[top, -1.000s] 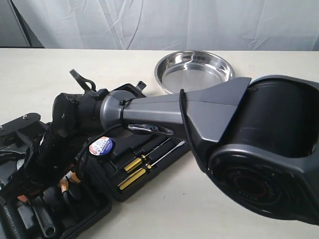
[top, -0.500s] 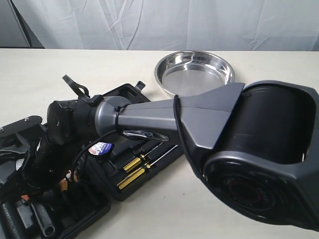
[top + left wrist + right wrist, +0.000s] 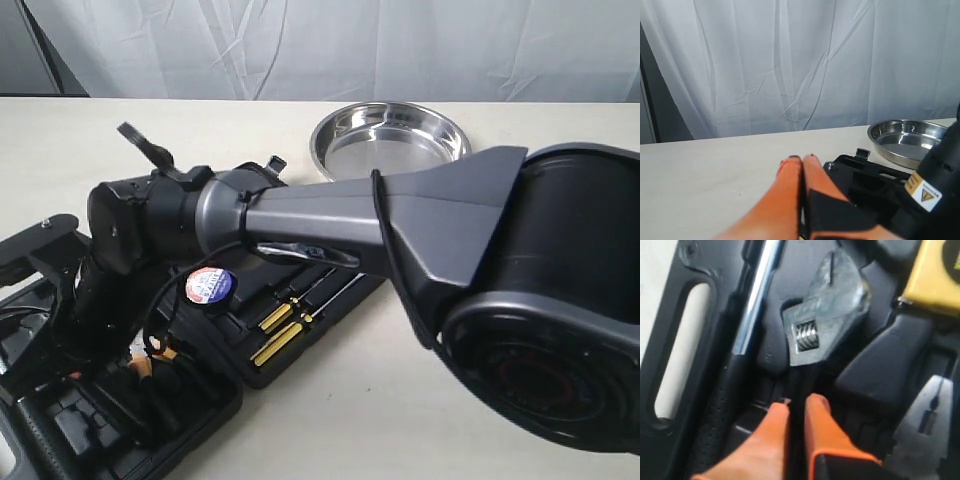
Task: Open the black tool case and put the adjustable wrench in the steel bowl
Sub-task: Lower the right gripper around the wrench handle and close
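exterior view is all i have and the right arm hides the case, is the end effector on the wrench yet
Observer: Yes. In the right wrist view the right end effector is pinched on the black handle of the adjustable wrench, just below its silver head.
Operator: anything crowding it in there
Observer: A hammer lies alongside it in the black tool case, on the side of the cut-out handle.
Operator: and the left one
Observer: The left end effector is shut, holds nothing, and hangs over the table beside the case.
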